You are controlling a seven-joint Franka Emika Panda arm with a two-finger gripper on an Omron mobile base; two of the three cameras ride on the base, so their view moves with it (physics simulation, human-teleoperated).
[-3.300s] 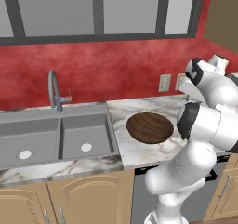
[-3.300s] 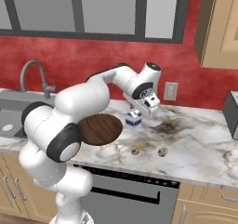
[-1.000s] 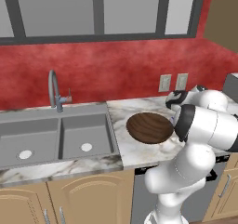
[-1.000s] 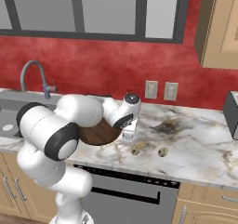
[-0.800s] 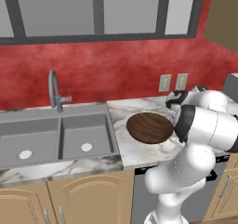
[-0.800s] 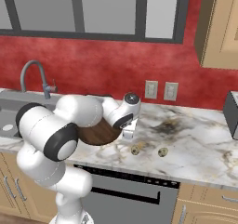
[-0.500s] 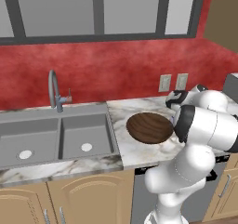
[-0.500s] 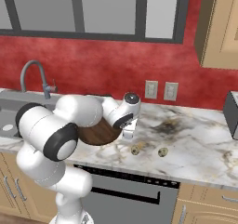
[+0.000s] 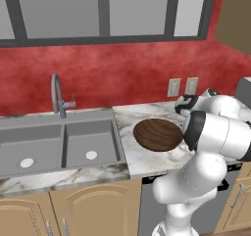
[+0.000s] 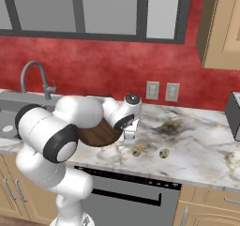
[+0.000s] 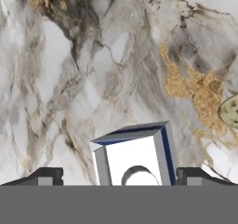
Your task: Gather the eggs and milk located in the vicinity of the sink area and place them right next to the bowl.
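Releasing the milk carton beside the bowl looks like the step in hand.

Left base view: the bowl [image 9: 158, 134] sits on the marble bench [image 9: 125, 161], just right of the sink [image 9: 56, 144] with its faucet [image 9: 58, 95]. The arm's elbow hides whatever lies on the bowl's right side.

Right base view: the end effector [image 10: 129, 134] is low at the bowl's [image 10: 98, 132] right edge. Two eggs [image 10: 150, 151] lie on the bench to the bowl's right, near each other, the closer one just beyond the end effector.

Hand view: the milk carton [image 11: 134, 155] stands upright between the fingertips [image 11: 46, 176], which are spread with a visible gap on the left side only, so it is let go. One egg [image 11: 230, 111] shows at the right edge.

Judgement: retreat straight up, no sideways drift, so the carton is not clipped and tipped toward the eggs.
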